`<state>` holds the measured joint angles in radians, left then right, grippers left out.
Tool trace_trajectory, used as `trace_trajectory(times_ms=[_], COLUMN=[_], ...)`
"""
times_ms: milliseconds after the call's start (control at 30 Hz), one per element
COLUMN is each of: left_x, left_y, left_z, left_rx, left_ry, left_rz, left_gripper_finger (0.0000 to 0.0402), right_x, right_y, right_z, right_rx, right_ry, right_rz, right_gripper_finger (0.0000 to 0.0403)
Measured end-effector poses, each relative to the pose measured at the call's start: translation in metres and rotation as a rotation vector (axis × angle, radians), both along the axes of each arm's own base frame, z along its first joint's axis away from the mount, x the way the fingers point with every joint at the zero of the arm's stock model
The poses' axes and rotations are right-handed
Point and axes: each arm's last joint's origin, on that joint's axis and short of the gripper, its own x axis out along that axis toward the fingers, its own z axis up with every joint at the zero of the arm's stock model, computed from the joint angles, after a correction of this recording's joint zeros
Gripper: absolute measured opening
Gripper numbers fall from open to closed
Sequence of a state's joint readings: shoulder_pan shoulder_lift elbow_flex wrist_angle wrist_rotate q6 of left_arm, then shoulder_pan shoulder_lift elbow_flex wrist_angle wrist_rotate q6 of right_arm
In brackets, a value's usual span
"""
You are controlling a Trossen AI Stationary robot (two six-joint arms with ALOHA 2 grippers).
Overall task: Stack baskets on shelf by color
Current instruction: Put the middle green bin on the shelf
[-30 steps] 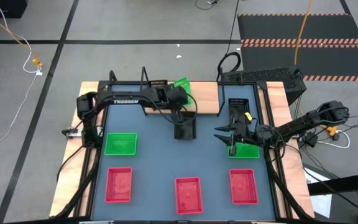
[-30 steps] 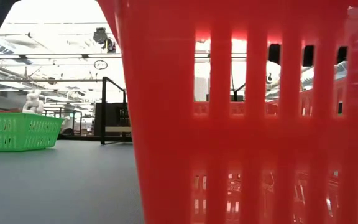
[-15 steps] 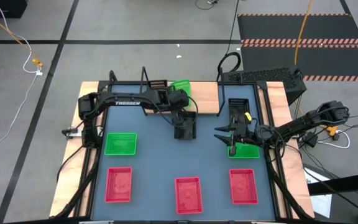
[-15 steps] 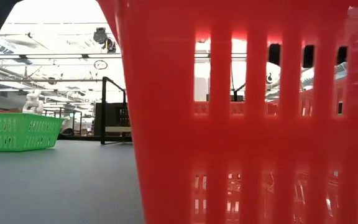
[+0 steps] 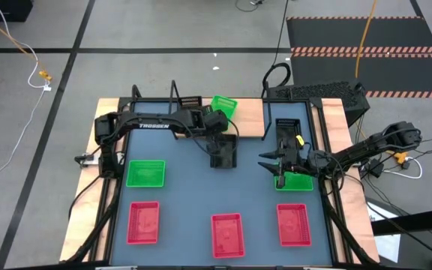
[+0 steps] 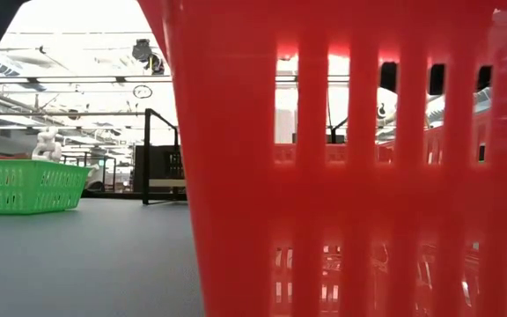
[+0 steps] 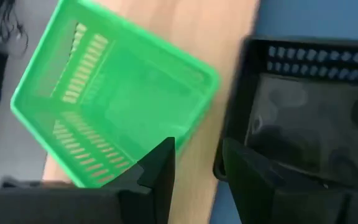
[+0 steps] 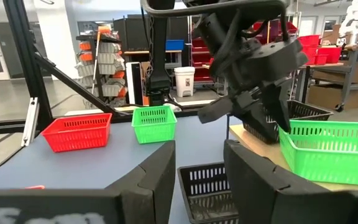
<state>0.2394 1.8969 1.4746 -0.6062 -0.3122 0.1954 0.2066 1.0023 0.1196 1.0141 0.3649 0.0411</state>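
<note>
On the wooden shelf (image 5: 250, 112) a tilted green basket (image 5: 223, 104) lies free just beyond the released, parted left gripper (image 5: 220, 126), while the right gripper (image 5: 280, 166), fingers spread and empty, hovers near another green basket (image 5: 297, 181).

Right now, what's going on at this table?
The left hand hovers open beside a tilted green basket on the wooden shelf, not gripping it. The right hand waits open on the table's right side, over a black basket. Three red baskets and two more green baskets sit singly on the table.
</note>
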Motion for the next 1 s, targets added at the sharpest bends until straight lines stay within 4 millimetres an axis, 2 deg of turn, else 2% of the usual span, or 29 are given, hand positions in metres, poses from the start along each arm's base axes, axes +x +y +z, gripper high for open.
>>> trace_trajectory(times_ms=[333,833,1000], left_x=[-0.003,-0.01,-0.009], left_y=[0.003,0.027,0.035], left_z=[-0.001,-0.001,-0.006], left_rx=[0.109,0.153,0.082], left_ry=[0.148,0.189,0.148], left_rz=[-0.233,-0.263,-0.256], left_gripper_finger=[0.0119,0.0097,0.0097], right_x=[0.0,0.0,0.0], right_y=[0.0,0.0,0.0], right_z=[-0.002,-0.002,-0.002], right_rx=[-0.004,-0.012,-0.012], right_ry=[0.017,0.024,0.026], right_rz=[0.0,0.0,0.0], right_gripper_finger=[0.013,0.013,0.013])
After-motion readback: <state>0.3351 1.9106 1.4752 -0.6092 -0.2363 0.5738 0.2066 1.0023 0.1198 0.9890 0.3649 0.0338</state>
